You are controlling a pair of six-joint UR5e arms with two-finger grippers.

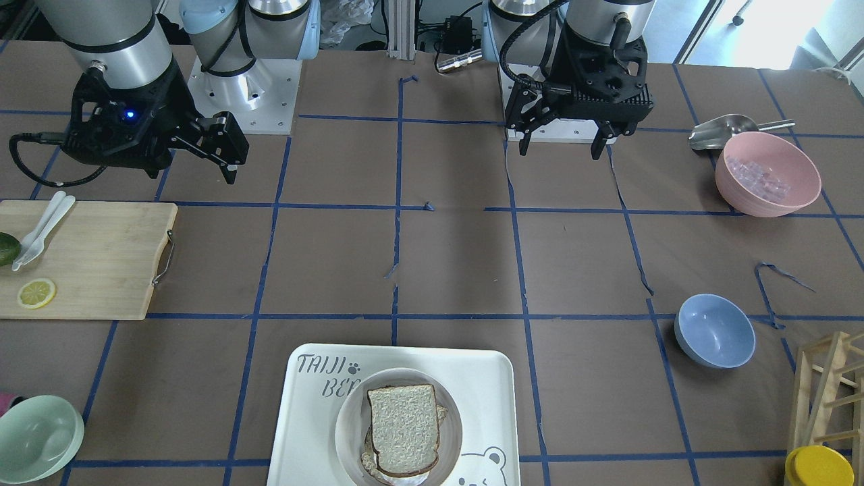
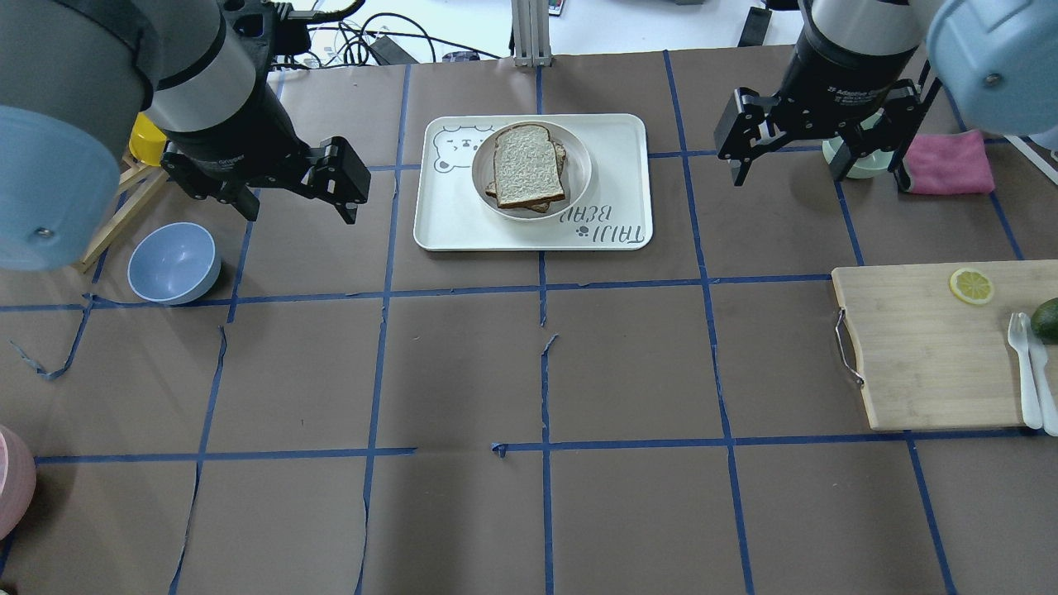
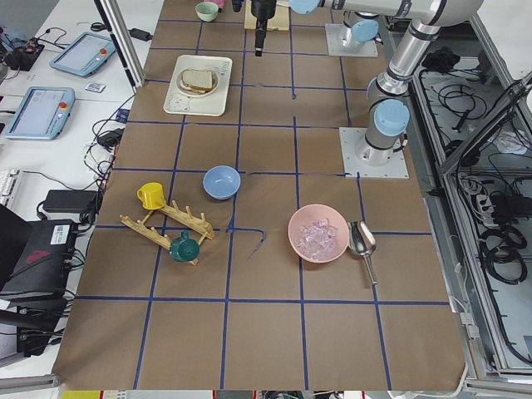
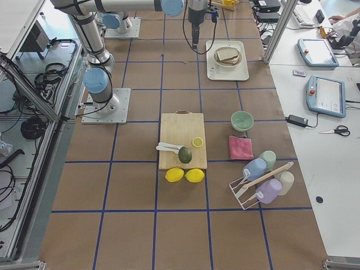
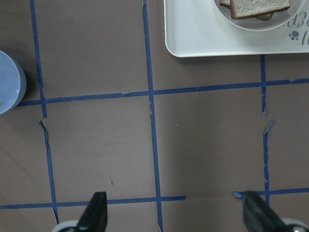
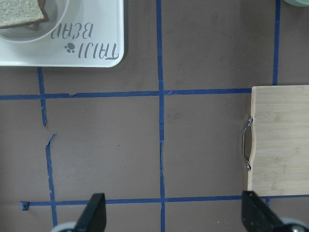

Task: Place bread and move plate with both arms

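Observation:
The bread (image 2: pixel 529 164) is a plain slice lying on top of another slice in the round off-white plate (image 2: pixel 580 175), which sits on the bear-printed tray (image 2: pixel 616 165) at the table's far middle. They also show in the front view: bread (image 1: pixel 403 427), plate (image 1: pixel 347 425). My left gripper (image 2: pixel 299 207) is open and empty, hovering left of the tray; its wrist view shows its fingers spread (image 5: pixel 176 210) over bare table. My right gripper (image 2: pixel 787 171) is open and empty, hovering right of the tray, its fingers likewise spread (image 6: pixel 176 210).
A blue bowl (image 2: pixel 173 263) sits near my left gripper, beside a wooden rack (image 2: pixel 124 211). A cutting board (image 2: pixel 926 347) with a lemon slice, avocado and white cutlery lies on the right. A pale green bowl (image 1: pixel 37 437), pink cloth (image 2: pixel 950 161) and pink bowl (image 1: pixel 767 173) stand around.

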